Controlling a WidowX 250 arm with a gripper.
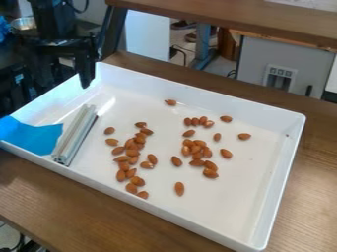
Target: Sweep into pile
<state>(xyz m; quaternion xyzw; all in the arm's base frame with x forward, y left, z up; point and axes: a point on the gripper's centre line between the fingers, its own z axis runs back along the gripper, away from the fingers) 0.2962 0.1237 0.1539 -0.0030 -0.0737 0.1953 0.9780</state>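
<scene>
The black gripper [64, 78] hangs at the upper left, over the left back edge of the white tray [289, 167], its fingers spread apart with nothing between them. Many brown almonds are scattered in the tray: a long, loose band [133, 152] runs down the middle, and another loose group [196, 149] lies to its right. Single almonds sit apart, one [170, 102] near the back wall and one [179, 188] toward the front. A grey metal bar [76, 134] lies along the tray's left part, separate from the almonds and the gripper.
Blue tape [31, 135] covers part of the tray's left front corner beside the bar. The tray's raised walls surround the almonds. It stands on a brown wooden table [99, 206], with another wooden surface [230, 15] behind and dark equipment at the left.
</scene>
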